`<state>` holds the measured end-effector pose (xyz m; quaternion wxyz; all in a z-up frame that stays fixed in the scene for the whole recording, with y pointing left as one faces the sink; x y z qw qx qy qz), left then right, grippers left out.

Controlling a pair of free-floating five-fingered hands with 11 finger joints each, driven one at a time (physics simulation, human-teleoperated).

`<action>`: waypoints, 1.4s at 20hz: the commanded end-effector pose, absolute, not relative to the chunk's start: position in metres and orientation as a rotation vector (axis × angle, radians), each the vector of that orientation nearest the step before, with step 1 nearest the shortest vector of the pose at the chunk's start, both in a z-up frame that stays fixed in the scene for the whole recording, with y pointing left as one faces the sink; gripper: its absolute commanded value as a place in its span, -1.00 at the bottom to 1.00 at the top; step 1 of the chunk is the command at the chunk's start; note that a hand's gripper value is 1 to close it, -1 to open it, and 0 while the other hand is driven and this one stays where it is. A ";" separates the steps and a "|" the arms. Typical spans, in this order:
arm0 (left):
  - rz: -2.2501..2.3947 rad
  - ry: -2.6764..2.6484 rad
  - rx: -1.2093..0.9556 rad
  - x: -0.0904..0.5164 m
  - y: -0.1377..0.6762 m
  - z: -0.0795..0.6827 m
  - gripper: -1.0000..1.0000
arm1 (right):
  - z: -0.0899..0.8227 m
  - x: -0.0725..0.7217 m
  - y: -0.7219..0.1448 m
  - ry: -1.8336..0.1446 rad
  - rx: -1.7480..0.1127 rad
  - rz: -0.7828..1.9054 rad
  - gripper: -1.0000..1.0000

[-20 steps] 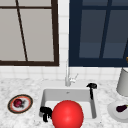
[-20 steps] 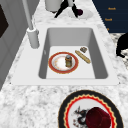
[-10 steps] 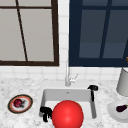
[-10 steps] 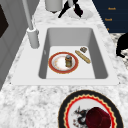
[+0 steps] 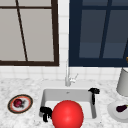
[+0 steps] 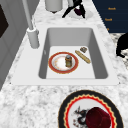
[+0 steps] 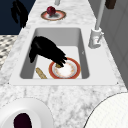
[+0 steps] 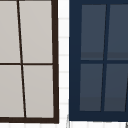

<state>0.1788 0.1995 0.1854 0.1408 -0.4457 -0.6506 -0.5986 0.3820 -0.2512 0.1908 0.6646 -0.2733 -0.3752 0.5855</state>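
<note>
At the centre of the right side view, the right hand (image 7: 46, 51) hovers above the sink's right side, fingers relaxed, covering the jar (image 6: 68, 60) on the red-rimmed plate (image 7: 72, 71). The left hand (image 5: 45, 113), loosely curled, hovers lower left in the front view beside a red ball (image 5: 67, 115) that hides the basin.

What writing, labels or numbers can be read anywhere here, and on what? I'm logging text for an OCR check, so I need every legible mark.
Readable text: none.
The small jar on the red-rimmed plate in the sink carries a label too blurred to read.
The patterned plate on the counter bears ornament, not letters.
The faucet shows no markings.
</note>
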 end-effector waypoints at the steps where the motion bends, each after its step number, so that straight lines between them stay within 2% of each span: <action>1: -1.729 -1.879 -1.287 0.179 0.200 0.185 0.00 | 0.186 0.373 -0.250 -0.934 -0.577 1.188 -1.00; 16: -1.729 -1.879 -1.287 0.179 0.200 0.185 0.00 | 0.202 0.373 -0.250 -0.906 -0.695 1.098 -1.00; 19: -1.729 -1.879 -1.287 0.179 0.200 0.185 0.00 | 0.199 0.370 -0.253 -0.893 -0.706 1.210 -1.00; 24: -1.729 -1.879 -1.287 0.179 0.200 0.185 0.00 | 0.200 0.358 -0.253 -0.918 -0.673 1.186 -1.00; 27: -1.729 -1.879 -1.287 0.179 0.200 0.185 0.00 | 0.202 0.351 -0.263 -0.980 -0.738 1.162 -1.00; 28: -1.729 -1.879 -1.287 0.179 0.200 0.185 0.00 | 0.201 0.355 -0.256 -0.946 -0.735 1.194 -1.00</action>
